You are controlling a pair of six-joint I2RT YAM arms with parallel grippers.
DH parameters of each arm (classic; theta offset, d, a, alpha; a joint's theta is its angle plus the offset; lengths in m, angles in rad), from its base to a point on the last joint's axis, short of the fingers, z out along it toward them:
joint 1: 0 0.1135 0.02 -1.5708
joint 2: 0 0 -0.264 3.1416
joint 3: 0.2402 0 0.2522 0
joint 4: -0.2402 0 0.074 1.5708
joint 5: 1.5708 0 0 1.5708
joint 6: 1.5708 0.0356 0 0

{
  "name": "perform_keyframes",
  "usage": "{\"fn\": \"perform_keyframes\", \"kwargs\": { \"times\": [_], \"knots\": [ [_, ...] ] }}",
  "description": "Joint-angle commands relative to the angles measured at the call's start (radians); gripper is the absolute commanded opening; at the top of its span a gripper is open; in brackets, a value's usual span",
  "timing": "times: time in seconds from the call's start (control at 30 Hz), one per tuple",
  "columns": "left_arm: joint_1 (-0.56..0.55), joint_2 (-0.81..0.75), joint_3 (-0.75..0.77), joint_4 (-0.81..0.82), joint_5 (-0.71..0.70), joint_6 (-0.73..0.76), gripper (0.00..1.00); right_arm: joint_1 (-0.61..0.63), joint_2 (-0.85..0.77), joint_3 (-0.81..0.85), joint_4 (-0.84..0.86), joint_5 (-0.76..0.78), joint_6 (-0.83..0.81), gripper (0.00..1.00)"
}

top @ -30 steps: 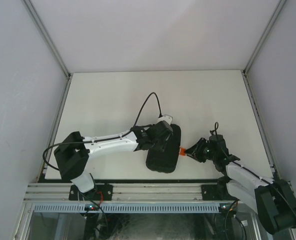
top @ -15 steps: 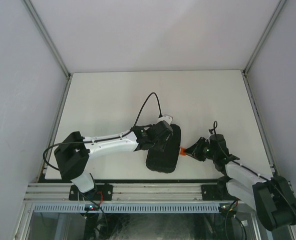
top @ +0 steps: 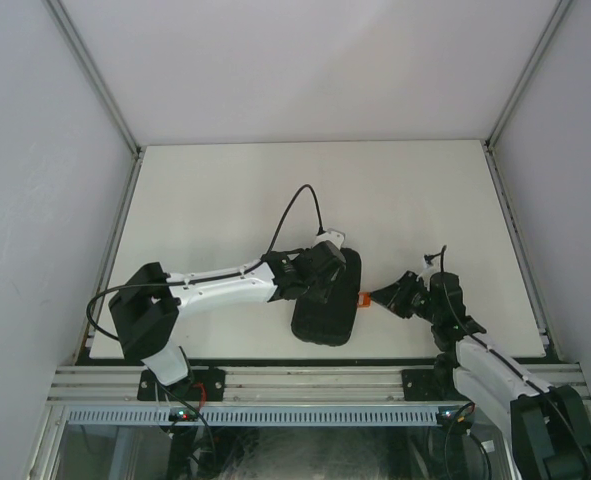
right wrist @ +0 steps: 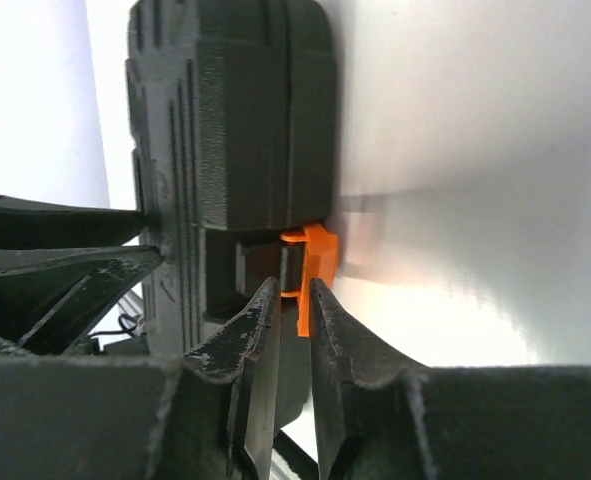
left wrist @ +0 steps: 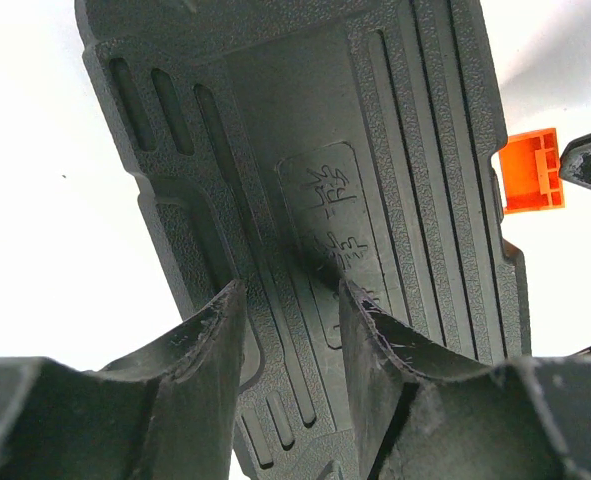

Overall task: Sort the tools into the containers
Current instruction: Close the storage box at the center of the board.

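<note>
The black ribbed tool case [top: 325, 318] lies shut on the white table, near the front edge. My left gripper [top: 324, 274] is over its top, jaws open, with the fingertips [left wrist: 225, 300] against the ribbed lid [left wrist: 375, 150]. My right gripper [top: 383, 298] is at the case's right side, its fingers closed on the small orange latch [top: 366, 297]. In the right wrist view the latch [right wrist: 316, 250] sticks out from the case's side [right wrist: 235, 120], with its tab between my fingertips [right wrist: 293, 290]. The latch also shows in the left wrist view [left wrist: 530, 172]. No tools are in view.
The white table [top: 275, 190] is walled at the back and both sides. A black cable [top: 303, 195] loops up from the left wrist. A metal rail [top: 295, 385] runs along the front edge by the arm bases.
My right arm has risen a little. The orange latch now stands slightly farther out from the case. The left arm has not moved.
</note>
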Motion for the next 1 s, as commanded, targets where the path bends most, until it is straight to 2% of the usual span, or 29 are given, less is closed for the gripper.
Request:
{"fn": "perform_keyframes", "kwargs": {
  "times": [0.0,0.97],
  "knots": [
    [-0.005,0.048,0.016,-0.009,0.079,-0.016,0.45,0.002,-0.014,0.009,0.097,-0.047,0.011,0.16],
    [-0.006,0.049,0.008,-0.003,0.088,-0.019,0.44,0.055,0.184,0.061,0.143,-0.015,-0.015,0.18]
  ]
}}
